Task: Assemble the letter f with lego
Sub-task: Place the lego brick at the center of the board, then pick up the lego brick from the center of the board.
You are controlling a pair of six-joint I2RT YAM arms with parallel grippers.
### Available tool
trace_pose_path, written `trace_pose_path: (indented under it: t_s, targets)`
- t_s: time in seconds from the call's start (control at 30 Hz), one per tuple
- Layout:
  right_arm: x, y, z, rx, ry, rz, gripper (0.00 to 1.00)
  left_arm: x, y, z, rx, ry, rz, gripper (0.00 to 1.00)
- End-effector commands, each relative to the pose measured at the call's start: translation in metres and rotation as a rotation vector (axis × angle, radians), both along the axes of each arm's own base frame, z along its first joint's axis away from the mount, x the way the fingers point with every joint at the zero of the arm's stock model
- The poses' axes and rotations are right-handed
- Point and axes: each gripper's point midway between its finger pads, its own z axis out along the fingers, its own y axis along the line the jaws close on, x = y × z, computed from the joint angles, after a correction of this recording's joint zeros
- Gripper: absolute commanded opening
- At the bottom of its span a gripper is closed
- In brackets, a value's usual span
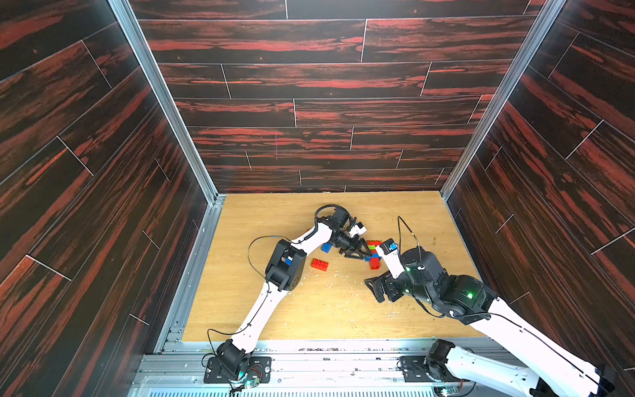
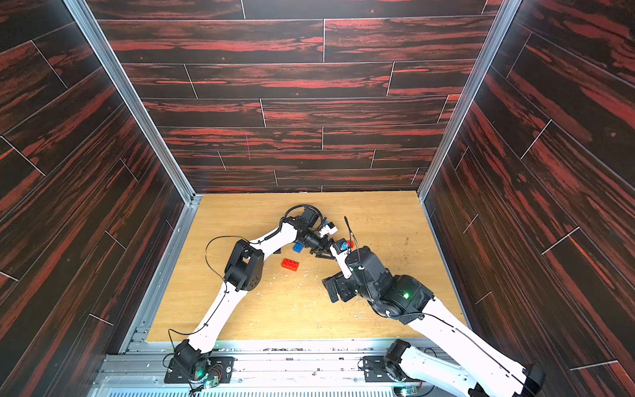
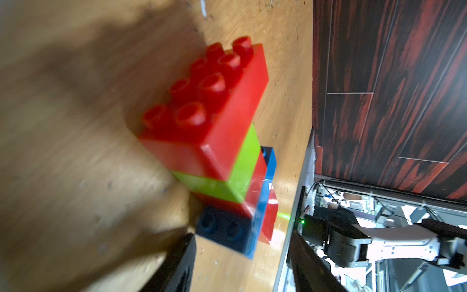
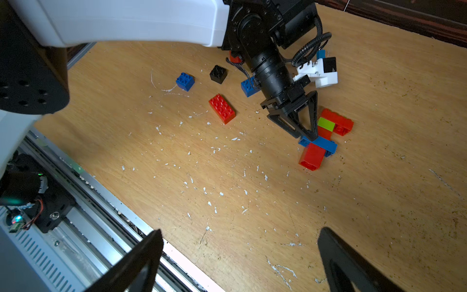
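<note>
Lego F (image 4: pixel 326 141) is judged part-built on the counter (image 4: pixel 227 189), loose bricks (image 4: pixel 222 108) left unplaced nearby; left gripper (image 4: pixel 305 135) jaws are parted at its blue bar, right gripper (image 4: pixel 242 231) jaws spread wide and empty.

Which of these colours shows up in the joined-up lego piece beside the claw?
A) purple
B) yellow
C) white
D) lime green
D: a lime green brick is stacked into the joined piece; no yellow, purple or white brick is part of it.
</note>
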Motion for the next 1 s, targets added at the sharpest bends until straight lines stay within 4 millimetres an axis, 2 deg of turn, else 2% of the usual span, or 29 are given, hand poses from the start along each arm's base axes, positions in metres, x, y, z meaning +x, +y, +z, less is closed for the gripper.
trace_pose_path:
  t_s: [0.0, 0.13, 0.23, 0.43, 0.57, 0.73, 0.87, 0.97]
  targets:
    - [-0.002, 0.002, 0.007, 0.028, -0.014, 0.004, 0.98, -0.003, 0.016, 0.01, 0.087, -0.056, 0.001, 0.64]
    - [-0.001, 0.001, 0.009, 0.027, -0.023, -0.002, 0.98, -0.004, 0.031, 0.012, 0.155, -0.117, -0.014, 0.67]
    - [0.0, -0.002, 0.01, 0.012, -0.033, -0.007, 0.98, 0.005, 0.046, 0.021, 0.226, -0.193, 0.009, 0.67]
    - [0.002, 0.001, 0.014, -0.023, -0.05, 0.029, 0.98, 0.022, 0.083, 0.061, 0.342, -0.385, 0.107, 0.67]
    - [0.003, 0.008, 0.015, -0.037, -0.052, 0.064, 0.98, 0.018, 0.108, 0.098, 0.38, -0.519, 0.172, 0.67]
    - [0.006, 0.021, 0.012, -0.052, -0.039, 0.113, 0.98, 0.002, 0.156, 0.133, 0.446, -0.651, 0.271, 0.7]
    - [0.01, 0.033, 0.012, -0.048, -0.032, 0.144, 0.98, -0.019, 0.197, 0.15, 0.506, -0.715, 0.358, 0.7]
    - [0.015, 0.042, 0.013, -0.04, -0.037, 0.155, 0.98, -0.039, 0.227, 0.154, 0.552, -0.757, 0.422, 0.71]
